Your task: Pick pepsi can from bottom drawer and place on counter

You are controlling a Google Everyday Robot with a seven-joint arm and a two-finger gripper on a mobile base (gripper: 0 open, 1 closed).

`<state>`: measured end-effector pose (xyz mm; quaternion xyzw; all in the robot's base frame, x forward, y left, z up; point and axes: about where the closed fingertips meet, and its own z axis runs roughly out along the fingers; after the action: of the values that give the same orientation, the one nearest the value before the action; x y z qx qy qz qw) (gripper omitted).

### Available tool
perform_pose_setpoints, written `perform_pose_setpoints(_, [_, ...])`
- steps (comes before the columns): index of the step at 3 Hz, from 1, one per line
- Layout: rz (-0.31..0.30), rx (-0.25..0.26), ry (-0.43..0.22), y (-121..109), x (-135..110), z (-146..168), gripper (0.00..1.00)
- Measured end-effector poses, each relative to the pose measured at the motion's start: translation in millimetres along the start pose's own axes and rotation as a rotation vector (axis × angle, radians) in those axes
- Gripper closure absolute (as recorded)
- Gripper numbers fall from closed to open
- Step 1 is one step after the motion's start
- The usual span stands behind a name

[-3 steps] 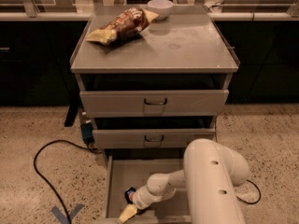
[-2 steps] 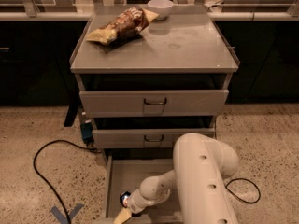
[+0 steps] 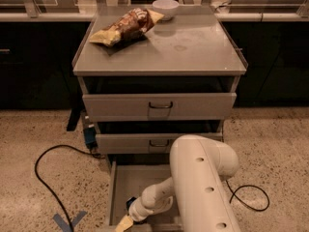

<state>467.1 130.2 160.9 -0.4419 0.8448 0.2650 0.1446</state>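
**Sliding across: the gripper (image 3: 124, 222) noses into the bottom drawer's (image 3: 137, 180) front-left corner**

Far left, a black cable (image 3: 41, 175) loops over the speckled floor, and a blue tape mark (image 3: 67, 221) sits just short of the cabinet. Up on the left of the counter (image 3: 193, 47) lies the yellow-brown chip bag (image 3: 126, 27), untouched.

Below it the bottom drawer stands pulled out, its flat grey floor bare toward the back. Over the last second the gripper has slid from nearer the middle of that drawer to the front and leftward. It now hangs at the front-left corner, right at the lower edge of what I can see. Whether it has closed on anything, I cannot tell from here.

Just above its wrist a small dark blue shape (image 3: 131, 203) peeks out, which I take to be the pepsi can. It is low in the drawer, close against the arm and mostly hidden by it.

To the right, the bulky white arm (image 3: 200, 187) now covers more of the drawer. A white bowl (image 3: 165, 6) sits at the counter's back edge, with plenty of bare top in front of it.

My read is that the reach is closing in on the can, but the grasp is not yet made and the lift to the counter is yet to come.
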Motion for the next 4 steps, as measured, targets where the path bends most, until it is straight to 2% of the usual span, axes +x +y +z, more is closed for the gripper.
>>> perform_pose_setpoints(1, [0.023,0.008,-0.007,-8,-4,-1,0.0])
perform_pose_setpoints(2, [0.099,0.037,-0.053,-33,-16,-15,0.0])
perform_pose_setpoints(3, [0.168,0.058,-0.075,-49,-19,-23,0.0])
perform_pose_setpoints(4, [0.168,0.058,-0.075,-49,-19,-23,0.0])
